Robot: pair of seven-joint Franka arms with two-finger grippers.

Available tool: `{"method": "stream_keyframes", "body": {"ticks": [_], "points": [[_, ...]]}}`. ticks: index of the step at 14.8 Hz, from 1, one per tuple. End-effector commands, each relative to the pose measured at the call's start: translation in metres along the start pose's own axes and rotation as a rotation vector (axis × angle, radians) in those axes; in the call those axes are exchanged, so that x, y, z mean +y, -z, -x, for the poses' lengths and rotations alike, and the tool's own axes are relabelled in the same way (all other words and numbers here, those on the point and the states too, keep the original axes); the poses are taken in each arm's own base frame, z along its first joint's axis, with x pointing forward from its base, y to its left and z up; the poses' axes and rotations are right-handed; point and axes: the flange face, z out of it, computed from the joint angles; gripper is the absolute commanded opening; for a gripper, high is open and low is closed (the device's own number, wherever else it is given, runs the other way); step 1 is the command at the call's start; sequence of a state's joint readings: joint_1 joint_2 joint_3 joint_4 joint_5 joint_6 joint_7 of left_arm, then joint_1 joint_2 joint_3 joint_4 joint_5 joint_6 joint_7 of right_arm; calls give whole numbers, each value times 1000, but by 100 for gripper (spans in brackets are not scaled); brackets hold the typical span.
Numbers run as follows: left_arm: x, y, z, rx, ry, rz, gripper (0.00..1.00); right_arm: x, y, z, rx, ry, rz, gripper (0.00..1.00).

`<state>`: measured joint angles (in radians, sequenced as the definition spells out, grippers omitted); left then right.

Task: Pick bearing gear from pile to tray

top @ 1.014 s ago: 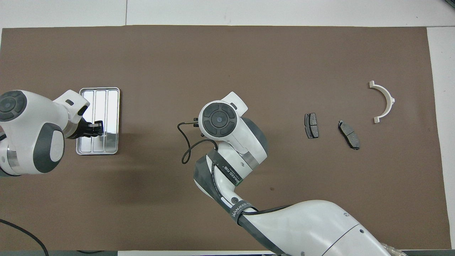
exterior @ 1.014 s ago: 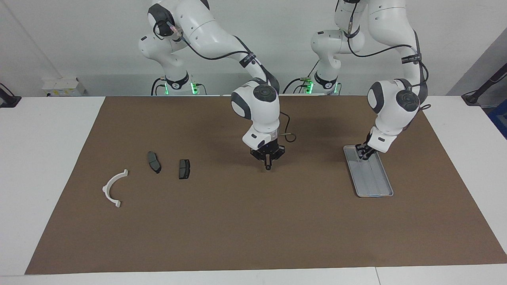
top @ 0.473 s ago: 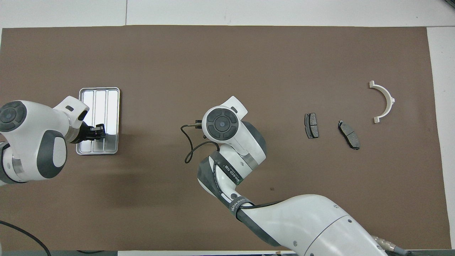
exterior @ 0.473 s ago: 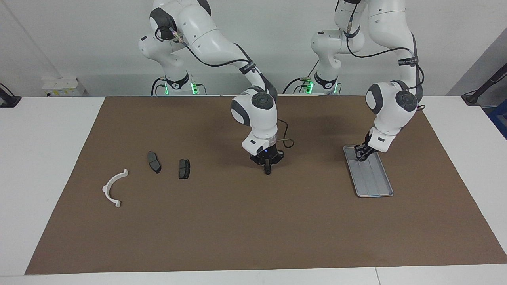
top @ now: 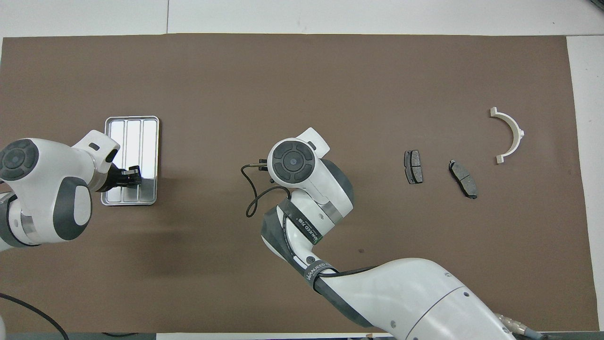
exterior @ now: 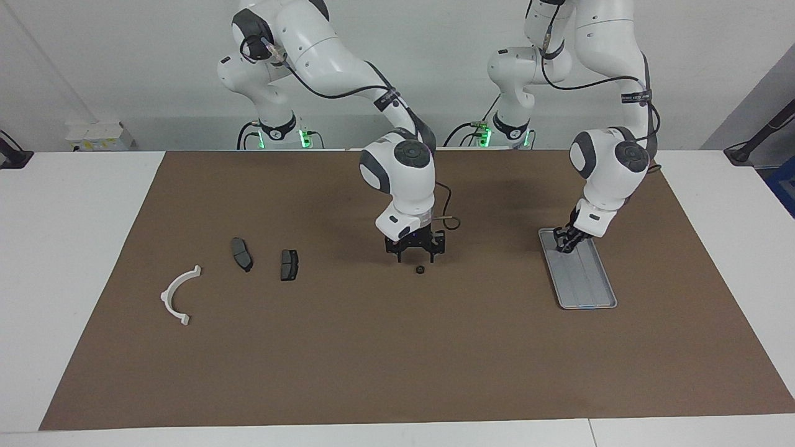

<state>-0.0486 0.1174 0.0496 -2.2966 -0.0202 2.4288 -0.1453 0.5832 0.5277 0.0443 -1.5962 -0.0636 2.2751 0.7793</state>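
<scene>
Facing view: bearing gear [exterior: 420, 269] under open right claw [exterior: 415, 253]; overhead hides both.

You have a brown mat [exterior: 372, 347] spread over most of the white table [exterior: 62, 248], whose bare surface shows around the mat's edges. Against the wall at the right arm's end you can see a white box [exterior: 99, 136]. The mat carries a small dark spot [top: 361, 250] near its middle.
</scene>
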Motion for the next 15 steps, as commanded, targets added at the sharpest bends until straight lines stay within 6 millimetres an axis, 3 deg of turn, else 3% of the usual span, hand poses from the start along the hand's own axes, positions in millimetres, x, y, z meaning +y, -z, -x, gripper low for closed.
{"method": "stream_keyframes", "body": {"ticks": [1,2,3,5,8,9,12,15], "points": [[-1,2,8,14,-4,12,51,42,53,-37,41,-9,-4,97],[-2,2,7,14,-2,12,92,65,65,-54,49,20,-8,97],[-1,3,7,13,-5,12,100,94,77,-73,64,60,-5,97],[5,19,-4,22,-9,15,100,156,91,-106,64,155,12,97],[17,72,-36,-10,-17,14,100,271,112,-143,26,309,34,97],[35,89,-41,-7,-29,22,100,304,124,-147,6,345,44,97],[103,105,-42,21,13,48,100,353,185,-131,-47,332,63,97],[193,127,-29,55,147,78,100,370,246,-106,-67,281,76,97]]}}
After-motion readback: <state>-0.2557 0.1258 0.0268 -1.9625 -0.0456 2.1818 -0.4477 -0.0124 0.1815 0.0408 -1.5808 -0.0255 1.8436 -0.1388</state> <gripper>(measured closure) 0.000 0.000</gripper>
